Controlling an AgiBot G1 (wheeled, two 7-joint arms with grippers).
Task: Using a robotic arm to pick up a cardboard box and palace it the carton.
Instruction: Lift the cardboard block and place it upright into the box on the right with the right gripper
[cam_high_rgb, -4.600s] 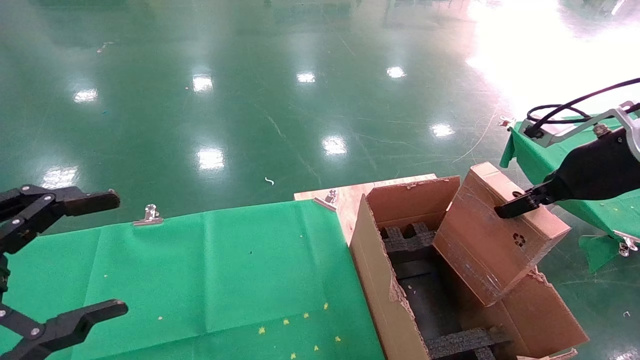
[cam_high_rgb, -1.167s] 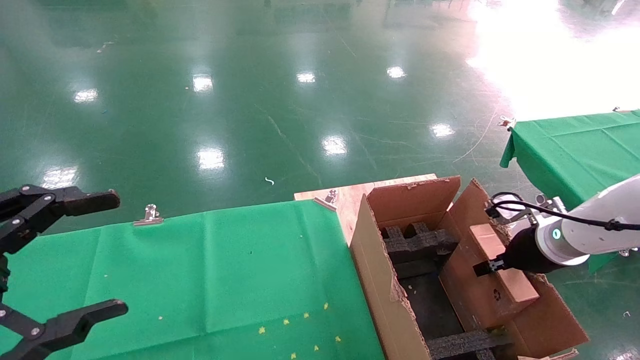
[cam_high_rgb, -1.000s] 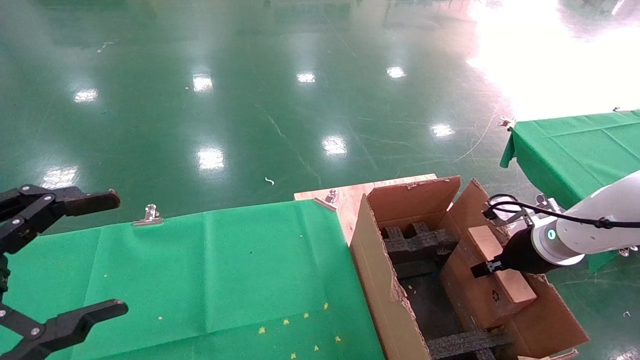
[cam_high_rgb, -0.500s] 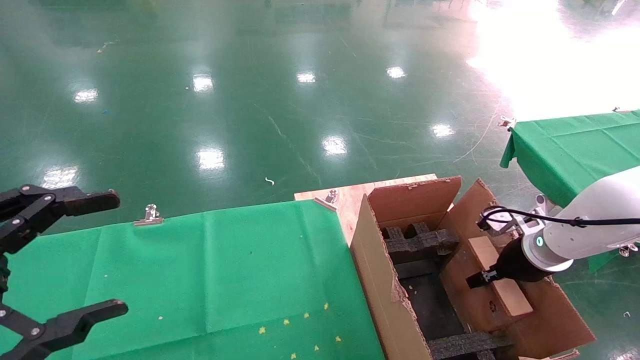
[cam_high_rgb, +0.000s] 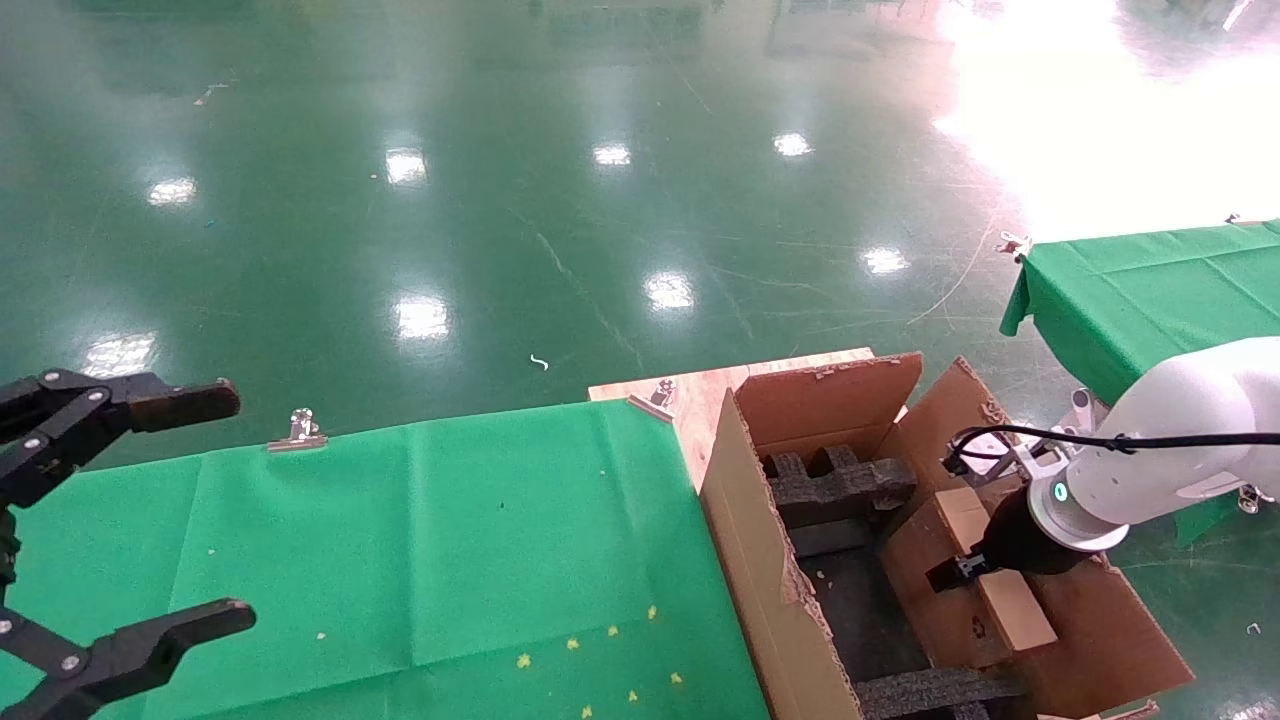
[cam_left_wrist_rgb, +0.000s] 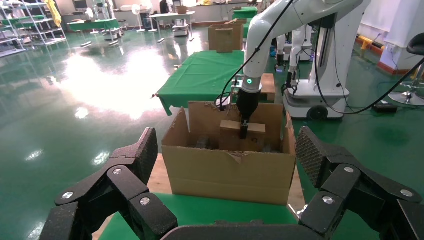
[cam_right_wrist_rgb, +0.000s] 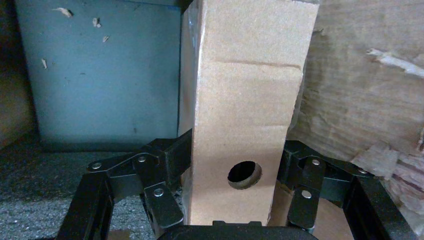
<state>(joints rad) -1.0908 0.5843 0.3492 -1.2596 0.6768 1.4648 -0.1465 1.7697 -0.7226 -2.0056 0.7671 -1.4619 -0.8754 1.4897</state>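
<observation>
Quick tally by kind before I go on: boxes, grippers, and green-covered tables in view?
Small cardboard box: 1, inside the carton
Carton: 1
Grippers: 2, right gripper clamped on the small box, left gripper parked open
Green-covered tables: 2, near table and far table
Total: 6

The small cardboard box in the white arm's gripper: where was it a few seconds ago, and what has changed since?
It hung tilted above the carton's right flap. The right gripper, still shut on the cardboard box, has carried it down into the carton, along its right wall, with the white arm coming in lower. The box has not been let go. The left gripper stays open over the green cloth; the carton has not moved.
</observation>
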